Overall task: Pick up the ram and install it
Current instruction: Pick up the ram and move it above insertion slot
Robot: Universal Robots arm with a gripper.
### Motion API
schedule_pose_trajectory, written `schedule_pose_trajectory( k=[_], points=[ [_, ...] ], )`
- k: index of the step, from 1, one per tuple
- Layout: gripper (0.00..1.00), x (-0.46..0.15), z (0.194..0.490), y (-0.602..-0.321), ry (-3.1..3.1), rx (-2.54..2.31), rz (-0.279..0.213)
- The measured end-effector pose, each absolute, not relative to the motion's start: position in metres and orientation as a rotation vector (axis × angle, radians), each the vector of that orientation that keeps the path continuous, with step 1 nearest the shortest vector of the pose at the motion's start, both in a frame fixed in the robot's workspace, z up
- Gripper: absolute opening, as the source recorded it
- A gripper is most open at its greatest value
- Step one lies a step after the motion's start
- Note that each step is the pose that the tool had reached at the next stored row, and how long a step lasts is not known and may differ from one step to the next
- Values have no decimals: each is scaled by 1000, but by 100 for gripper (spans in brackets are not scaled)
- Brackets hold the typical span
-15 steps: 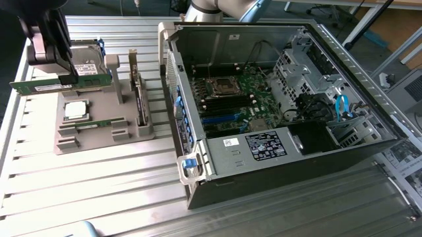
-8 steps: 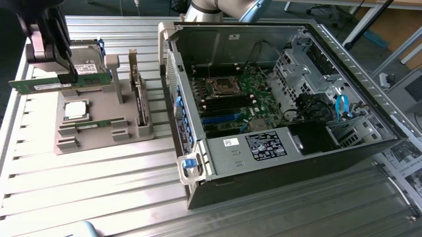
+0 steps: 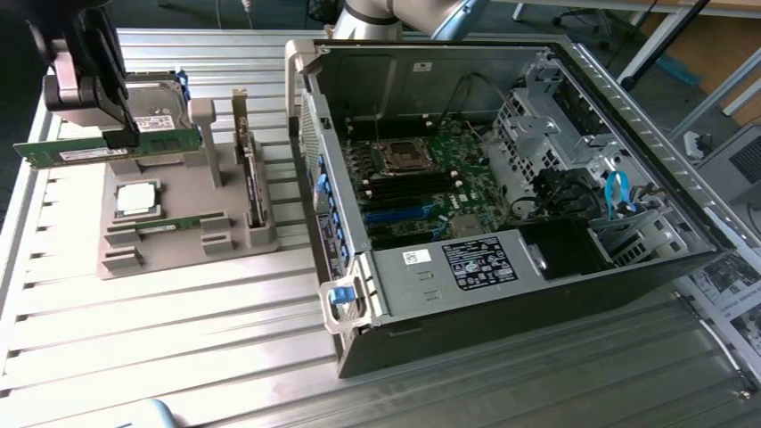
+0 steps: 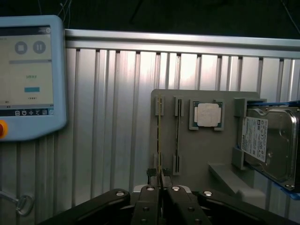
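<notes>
The hand [image 3: 119, 141] is pinching the ram [image 3: 71, 152] between closed fingers, clamping the flat faces of the thin green stick. The ram is hanging lengthwise in the air high above the grey holder [image 3: 178, 254], clear of its slots, over the side away from the hard drive [image 3: 155, 94]. The processor chip [image 3: 135, 198] is sitting in its pocket on the holder, below the lifted stick. A second green stick [image 3: 178, 220] is lying in the holder nearer the open computer case [image 3: 356, 294]. The holder is resting on the ribbed metal desk [image 3: 178, 339], and the case is lying beside it with the memory slots [image 3: 411, 185] exposed deep inside, well apart from the holder.

The grip is looking narrow against such a long stick, so I am judging that any bump could be twisting it between the fingers. The hard drive and the holder's upright posts are standing well below the stick, too far off to be catching an end. Farther from the holder, the case wall and the loose cables [image 3: 615, 196] are crowding the board. A tilted stick could be jamming on the slot's edge rather than seating.
</notes>
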State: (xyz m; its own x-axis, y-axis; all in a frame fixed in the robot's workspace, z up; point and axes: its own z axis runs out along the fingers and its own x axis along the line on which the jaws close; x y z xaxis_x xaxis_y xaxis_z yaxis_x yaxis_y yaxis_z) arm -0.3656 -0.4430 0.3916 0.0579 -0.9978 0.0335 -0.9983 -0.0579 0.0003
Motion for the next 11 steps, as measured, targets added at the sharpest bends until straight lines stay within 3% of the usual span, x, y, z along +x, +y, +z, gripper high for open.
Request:
schedule_pose_trajectory(
  k=[11],
  points=[
    [13, -366, 396, -443, -2140, 2268, 38]
  ],
)
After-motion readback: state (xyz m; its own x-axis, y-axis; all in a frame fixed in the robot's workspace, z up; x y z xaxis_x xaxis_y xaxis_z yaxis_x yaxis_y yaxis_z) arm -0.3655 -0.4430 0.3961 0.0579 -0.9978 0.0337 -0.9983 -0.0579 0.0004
